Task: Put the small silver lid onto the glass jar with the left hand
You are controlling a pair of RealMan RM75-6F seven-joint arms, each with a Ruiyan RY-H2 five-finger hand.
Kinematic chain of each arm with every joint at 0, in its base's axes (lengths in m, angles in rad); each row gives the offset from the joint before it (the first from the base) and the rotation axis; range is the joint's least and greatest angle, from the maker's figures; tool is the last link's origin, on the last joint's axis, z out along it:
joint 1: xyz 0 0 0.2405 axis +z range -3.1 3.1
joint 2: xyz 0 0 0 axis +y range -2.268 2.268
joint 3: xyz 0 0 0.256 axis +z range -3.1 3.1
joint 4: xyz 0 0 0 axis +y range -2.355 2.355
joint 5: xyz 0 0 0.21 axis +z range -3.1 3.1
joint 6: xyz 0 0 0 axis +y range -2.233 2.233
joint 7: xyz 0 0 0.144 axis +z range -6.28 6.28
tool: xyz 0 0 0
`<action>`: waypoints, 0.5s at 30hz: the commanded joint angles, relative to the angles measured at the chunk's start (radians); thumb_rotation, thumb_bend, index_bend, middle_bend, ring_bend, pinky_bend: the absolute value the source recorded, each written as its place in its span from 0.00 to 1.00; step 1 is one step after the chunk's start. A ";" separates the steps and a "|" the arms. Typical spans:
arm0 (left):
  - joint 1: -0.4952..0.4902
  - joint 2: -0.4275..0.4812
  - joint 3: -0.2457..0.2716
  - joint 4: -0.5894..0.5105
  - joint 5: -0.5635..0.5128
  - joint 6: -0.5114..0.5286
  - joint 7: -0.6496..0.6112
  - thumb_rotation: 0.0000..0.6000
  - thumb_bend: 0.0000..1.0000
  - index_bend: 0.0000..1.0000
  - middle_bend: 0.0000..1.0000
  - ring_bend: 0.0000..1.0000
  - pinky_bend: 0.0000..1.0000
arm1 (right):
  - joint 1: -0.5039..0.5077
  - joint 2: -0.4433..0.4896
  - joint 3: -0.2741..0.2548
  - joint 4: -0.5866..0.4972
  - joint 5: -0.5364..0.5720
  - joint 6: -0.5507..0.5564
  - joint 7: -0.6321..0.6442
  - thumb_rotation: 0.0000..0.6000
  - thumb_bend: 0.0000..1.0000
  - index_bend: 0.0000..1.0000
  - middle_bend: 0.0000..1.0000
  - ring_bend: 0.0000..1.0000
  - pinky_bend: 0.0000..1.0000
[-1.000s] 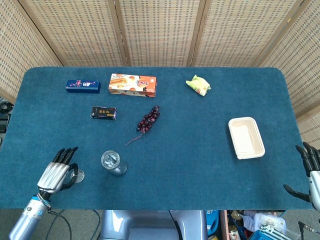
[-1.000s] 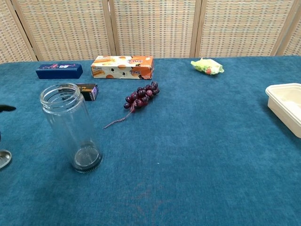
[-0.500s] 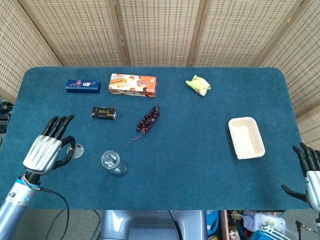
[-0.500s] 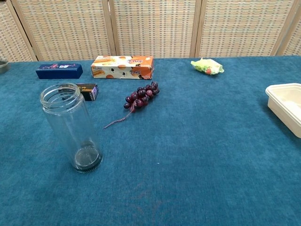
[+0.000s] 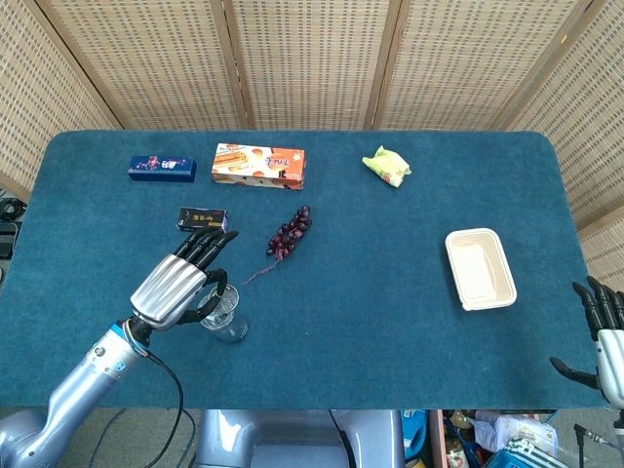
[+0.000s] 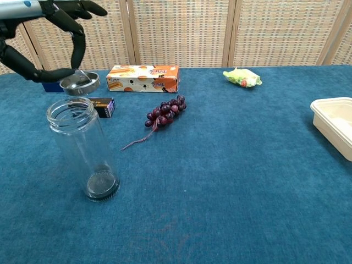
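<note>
The left hand [image 6: 55,33], pinching the small silver lid [image 6: 80,83], has moved from the surface's [image 6: 231,181] left edge to above the glass jar [image 6: 82,147].

Small silver lid [image 6: 80,83] hangs tilted just above upright, open glass jar [image 6: 83,147].

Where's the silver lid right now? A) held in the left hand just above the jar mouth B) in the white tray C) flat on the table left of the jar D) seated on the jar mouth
A: in the chest view the left hand pinches the silver lid just above the open mouth of the glass jar, not yet seated.
</note>
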 commanded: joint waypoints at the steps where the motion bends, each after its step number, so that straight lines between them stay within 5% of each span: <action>1: -0.006 -0.012 0.008 0.012 -0.003 -0.002 -0.008 1.00 0.43 0.59 0.00 0.00 0.00 | 0.000 -0.001 0.002 0.001 0.003 0.002 -0.001 1.00 0.00 0.00 0.00 0.00 0.00; 15: 0.013 -0.027 0.055 0.061 0.045 0.030 -0.105 1.00 0.43 0.59 0.00 0.00 0.00 | -0.004 -0.001 0.006 0.000 0.009 0.011 -0.005 1.00 0.00 0.00 0.00 0.00 0.00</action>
